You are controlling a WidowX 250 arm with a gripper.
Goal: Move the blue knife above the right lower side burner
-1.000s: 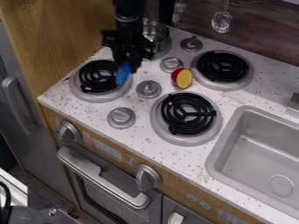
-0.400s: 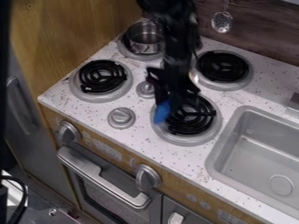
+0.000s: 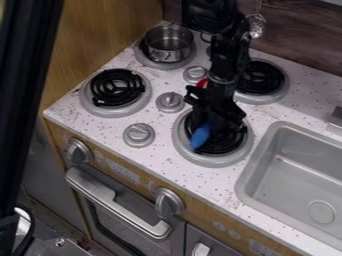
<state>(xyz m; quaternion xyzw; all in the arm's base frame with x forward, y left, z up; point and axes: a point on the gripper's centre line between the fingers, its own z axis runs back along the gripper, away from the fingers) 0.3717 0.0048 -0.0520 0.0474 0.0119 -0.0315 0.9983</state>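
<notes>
Blue knife travel: since the first camera view, I have carried the blue knife (image 3: 199,136) across from the lower left burner (image 3: 133,107) to the lower right burner (image 3: 212,160); the pincer (image 3: 208,121) came along with it.
Pincer: clamped on the blue knife, pointing down, with the arm (image 3: 227,57) coming in from the top edge of my camera view.
Blue knife: its blue end slants down from the pincer over the left part of the lower right burner's black coil; I can't tell whether it touches the coil.
Upper right burner: partly behind the arm, its coil (image 3: 266,77) showing to the right.
Red thing: a bit of red (image 3: 202,83) peeks out on the left of the arm, mostly hidden from me.
Pot: a metal pot (image 3: 167,53) sits on the upper left burner (image 3: 159,65).
Stove knobs: I see grey ones on the speckled worktop (image 3: 157,156), among them one (image 3: 139,135) between the two lower burners.
Sink: grey basin (image 3: 251,172) to the right of the burners.
</notes>
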